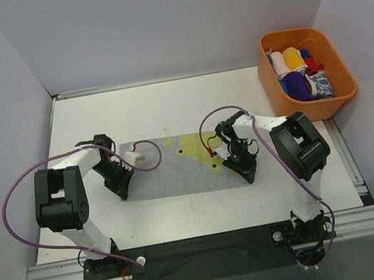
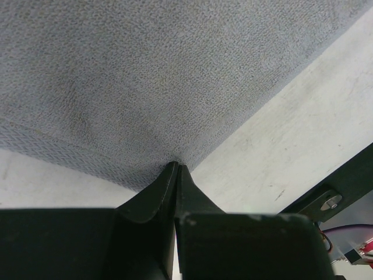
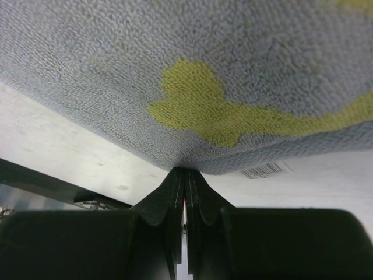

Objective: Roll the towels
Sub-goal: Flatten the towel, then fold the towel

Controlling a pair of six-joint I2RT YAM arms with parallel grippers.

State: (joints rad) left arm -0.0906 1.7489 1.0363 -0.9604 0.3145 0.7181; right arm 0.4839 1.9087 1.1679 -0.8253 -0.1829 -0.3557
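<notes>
A grey towel with pale yellow-green patches [image 1: 177, 167] lies flat on the table between the two arms. My left gripper [image 1: 122, 191] is shut on its near left corner; in the left wrist view the closed tips [image 2: 176, 166] meet the grey weave [image 2: 145, 87] at that corner. My right gripper [image 1: 245, 172] is shut on the near right corner; in the right wrist view the closed tips [image 3: 186, 171] pinch the towel's edge [image 3: 192, 105], next to a white barcode tag [image 3: 265, 170]. A blue-and-white patterned cloth [image 1: 321, 85] sits rolled in the basket.
An orange plastic basket [image 1: 312, 109] stands at the back right of the table with several rolled coloured cloths in it. White walls close in the table on the left, back and right. Purple cables loop from both arms over the towel's far edge.
</notes>
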